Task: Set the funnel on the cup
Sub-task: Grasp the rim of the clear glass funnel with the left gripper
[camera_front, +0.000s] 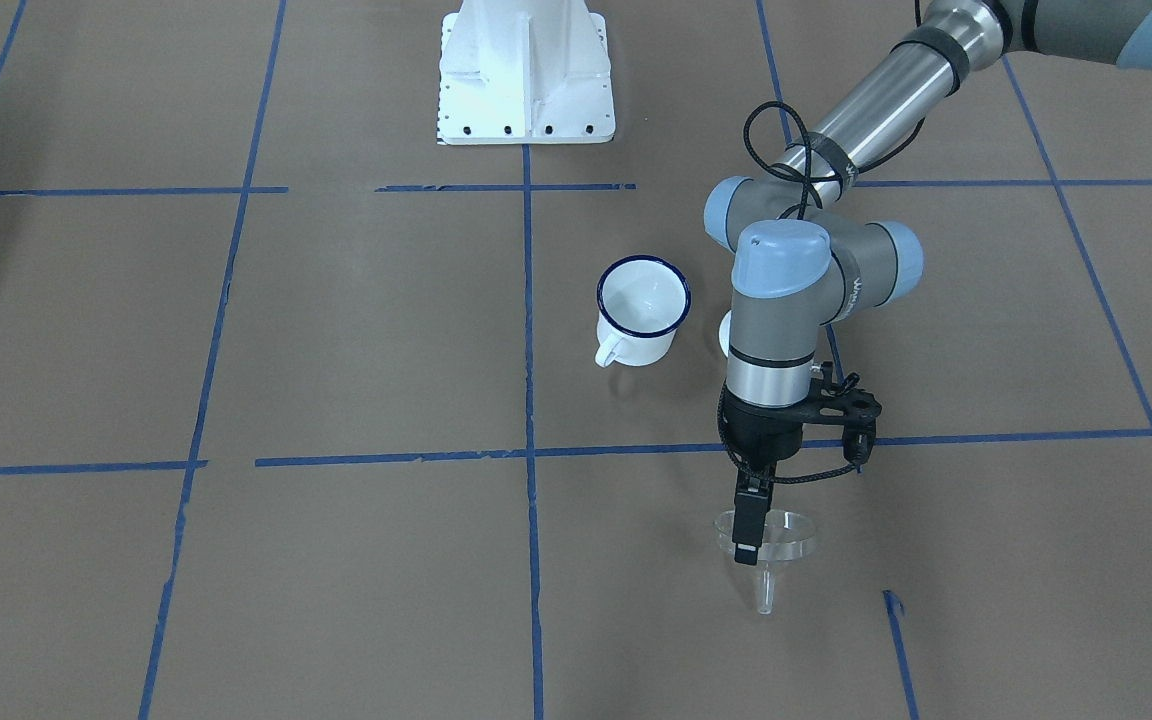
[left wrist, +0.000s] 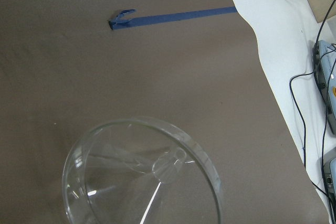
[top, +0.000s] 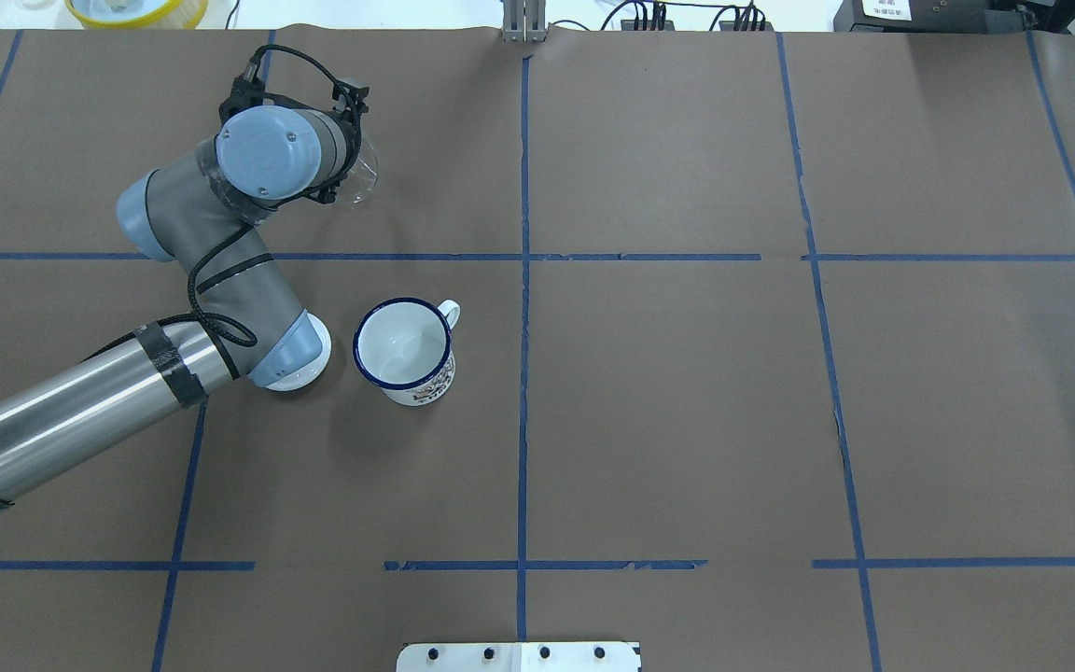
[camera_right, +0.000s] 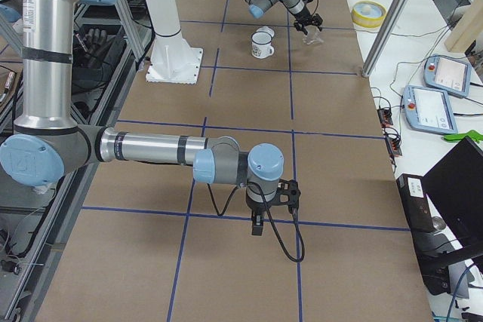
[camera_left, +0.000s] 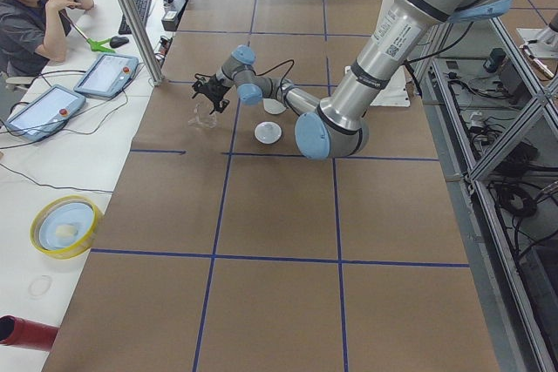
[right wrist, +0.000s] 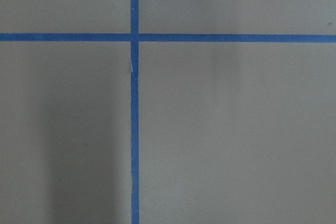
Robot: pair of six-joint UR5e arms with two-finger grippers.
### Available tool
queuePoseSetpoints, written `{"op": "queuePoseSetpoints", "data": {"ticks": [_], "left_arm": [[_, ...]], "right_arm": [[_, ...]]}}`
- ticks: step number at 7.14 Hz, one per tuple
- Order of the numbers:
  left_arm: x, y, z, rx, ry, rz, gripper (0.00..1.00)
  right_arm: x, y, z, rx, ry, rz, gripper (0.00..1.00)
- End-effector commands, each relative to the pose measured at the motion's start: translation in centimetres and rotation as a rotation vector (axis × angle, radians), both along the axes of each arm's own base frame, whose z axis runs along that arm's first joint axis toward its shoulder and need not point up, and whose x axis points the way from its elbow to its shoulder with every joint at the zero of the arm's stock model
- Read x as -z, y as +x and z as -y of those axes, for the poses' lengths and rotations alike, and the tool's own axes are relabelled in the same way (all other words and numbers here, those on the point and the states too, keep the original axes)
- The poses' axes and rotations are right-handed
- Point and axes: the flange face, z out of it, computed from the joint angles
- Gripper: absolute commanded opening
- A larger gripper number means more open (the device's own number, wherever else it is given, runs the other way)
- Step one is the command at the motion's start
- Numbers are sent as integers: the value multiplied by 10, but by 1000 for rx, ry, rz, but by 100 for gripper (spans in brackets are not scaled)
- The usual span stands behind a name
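Funnel (camera_front: 792,536) — clear, faint — sits on table by open left pincer (camera_front: 746,545); right pincer (camera_right: 257,228) state unreadable.

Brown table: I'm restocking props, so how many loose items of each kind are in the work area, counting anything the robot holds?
Clear funnel: 1
White mug: 1
White lid: 1
Total: 3

Robotics lab: tape-gridded table (top: 687,420), teach pendants (camera_right: 450,75).
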Motion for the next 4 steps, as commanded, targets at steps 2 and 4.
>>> {"op": "queuePoseSetpoints", "data": {"ticks": [2,4], "left_arm": [[1,0,1,4,15,-7,28],[2,-4,3,9,19,-14,0]], "right_arm": [[0,0,0,0,0,0,100],[0,0,0,0,0,0,100]]}}
